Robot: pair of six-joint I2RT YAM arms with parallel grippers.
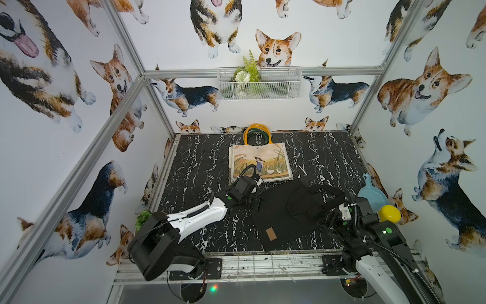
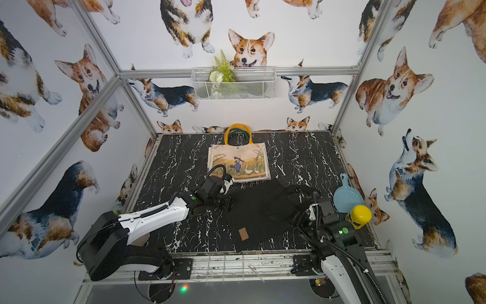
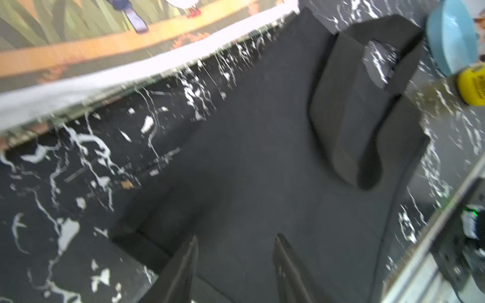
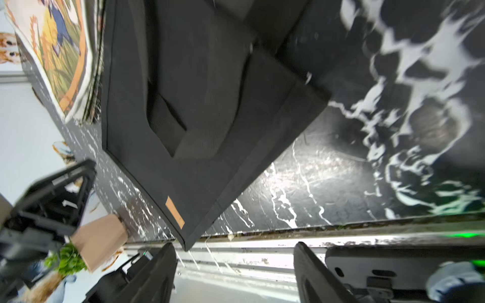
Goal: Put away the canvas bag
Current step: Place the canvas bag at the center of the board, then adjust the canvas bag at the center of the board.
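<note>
Fingers of the left gripper stood apart over the black canvas bag, which lay at lower centre of both top views; the right gripper was likewise spread and empty. Risk: a pinch catching one layer or the loose handles could unfold it. Printed tote bag lay just above it in frame; blue scoop and yellow container crowded the right gripper's side.

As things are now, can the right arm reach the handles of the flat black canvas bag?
Probably yes: the right gripper hangs open close to the black canvas bag, whose handles lie on top, uncovered.
</note>
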